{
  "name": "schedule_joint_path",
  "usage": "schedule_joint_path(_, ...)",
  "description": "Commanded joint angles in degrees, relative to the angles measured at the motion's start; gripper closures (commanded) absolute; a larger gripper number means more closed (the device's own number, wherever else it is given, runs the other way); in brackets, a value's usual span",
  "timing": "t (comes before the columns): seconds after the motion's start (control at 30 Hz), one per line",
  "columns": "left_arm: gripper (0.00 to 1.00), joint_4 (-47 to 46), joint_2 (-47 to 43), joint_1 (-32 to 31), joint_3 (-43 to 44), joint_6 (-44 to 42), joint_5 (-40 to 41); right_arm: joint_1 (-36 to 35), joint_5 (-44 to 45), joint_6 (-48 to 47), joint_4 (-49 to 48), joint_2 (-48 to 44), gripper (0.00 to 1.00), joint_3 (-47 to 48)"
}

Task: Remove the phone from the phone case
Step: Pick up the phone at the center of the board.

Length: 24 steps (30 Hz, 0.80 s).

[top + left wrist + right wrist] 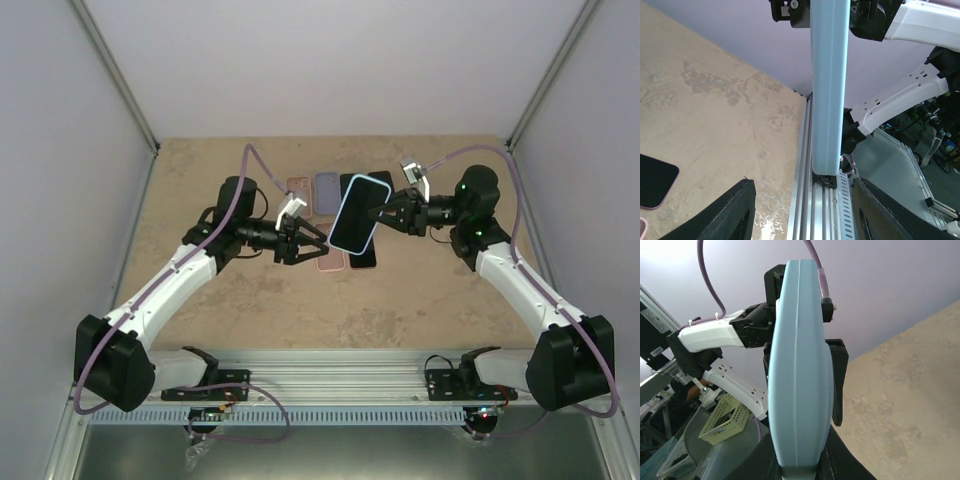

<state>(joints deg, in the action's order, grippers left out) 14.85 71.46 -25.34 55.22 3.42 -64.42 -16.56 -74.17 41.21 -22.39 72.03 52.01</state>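
The phone point(357, 215) shows its black screen inside a light blue phone case point(830, 90) and hangs tilted in the air above the table. My right gripper point(387, 213) is shut on the case's upper right edge. In the right wrist view the case's blue side point(800, 365) rises straight out of that gripper point(800, 471). My left gripper point(318, 243) stands open at the phone's lower left end. In its own view its dark fingers point(735, 210) flank the gap point(805, 200), apart from the case's end. One left finger point(838, 380) shows behind the case.
Several other phones and cases lie on the tan table behind and under the held phone: a pink case point(297, 190), a lavender one point(326, 192) and a pink-edged phone point(330, 262), also point(655, 180). The aluminium rail point(330, 380) runs along the near edge. Grey walls enclose the sides.
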Motion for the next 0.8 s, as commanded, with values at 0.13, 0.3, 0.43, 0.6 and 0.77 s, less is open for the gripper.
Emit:
schedule_joint_path(0.13, 0.47, -5.34, -0.04, 0.24, 0.15, 2.24, -2.15, 0.12, -0.83, -0.01, -3.39, -1.38, 0.99, -0.24)
schedule_joint_path(0.3, 0.48, -7.21, -0.18, 0.22, -0.68, 4.19, -1.23, 0.11, -0.67, -0.17, -3.10, -1.45, 1.00, -0.31)
schedule_joint_path(0.43, 0.51, -7.49, -0.25, 0.23, -0.84, 4.88, 0.57, 0.03, -1.01, 0.09, -3.29, -1.63, 1.00, -0.33)
schedule_joint_path(0.6, 0.59, -4.75, 0.89, 0.21, 1.09, 3.36, 5.60, 0.03, -1.46, 0.32, -3.74, -1.80, 1.00, -0.25)
schedule_joint_path(0.77, 0.63, -4.40, 1.74, 0.21, 1.80, 3.07, 5.94, 0.03, -1.98, 0.85, -4.45, -2.13, 0.99, -0.29)
